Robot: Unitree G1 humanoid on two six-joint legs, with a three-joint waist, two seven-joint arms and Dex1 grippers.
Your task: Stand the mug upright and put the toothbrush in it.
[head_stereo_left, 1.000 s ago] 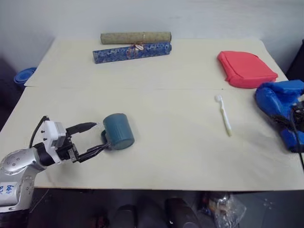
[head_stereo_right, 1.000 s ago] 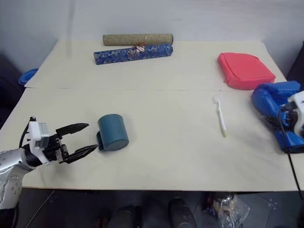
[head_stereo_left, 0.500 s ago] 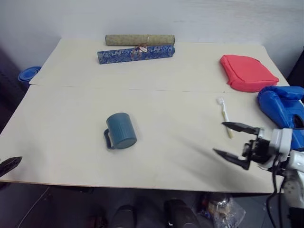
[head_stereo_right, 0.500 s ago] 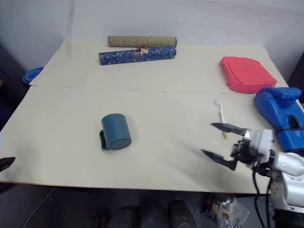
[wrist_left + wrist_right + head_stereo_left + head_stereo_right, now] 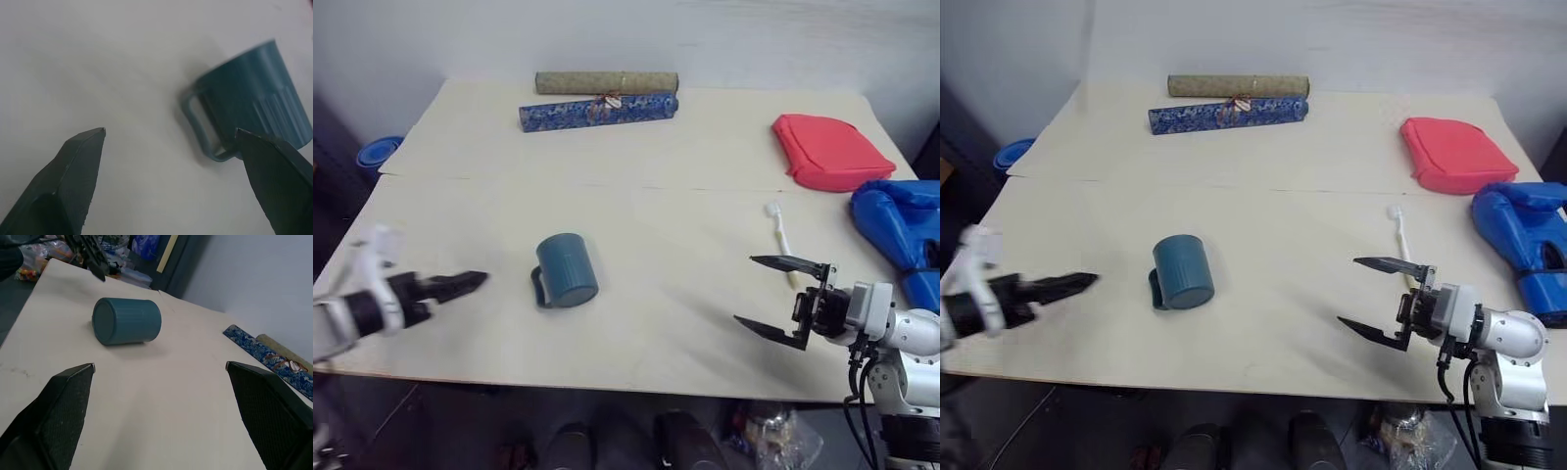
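We are viewing the mug (image 5: 567, 270) lying on its side on the pale worktop (image 5: 646, 176), left of centre. Its long axis is running roughly from the far edge toward the near edge, with the flat closed base (image 5: 573, 292) facing the near edge, tilted slightly right, and the loop handle (image 5: 538, 287) sticking out toward the robot's left. The toothbrush (image 5: 779, 241) is lying flat well to the right of the mug; its long axis is also running far-to-near, bristled head at the far end. The left end effector (image 5: 460, 284) is hovering left of the mug, pointing at it, fingers (image 5: 80, 166) spread wide and holding nothing. The right end effector (image 5: 773, 294) is hovering just near of the toothbrush, pointing left toward the mug, likewise fully spread and empty. Two rolled scrolls (image 5: 602, 98), a red pouch (image 5: 827, 149) and a blue boxing glove (image 5: 901, 220) are resting along the far and right edges.
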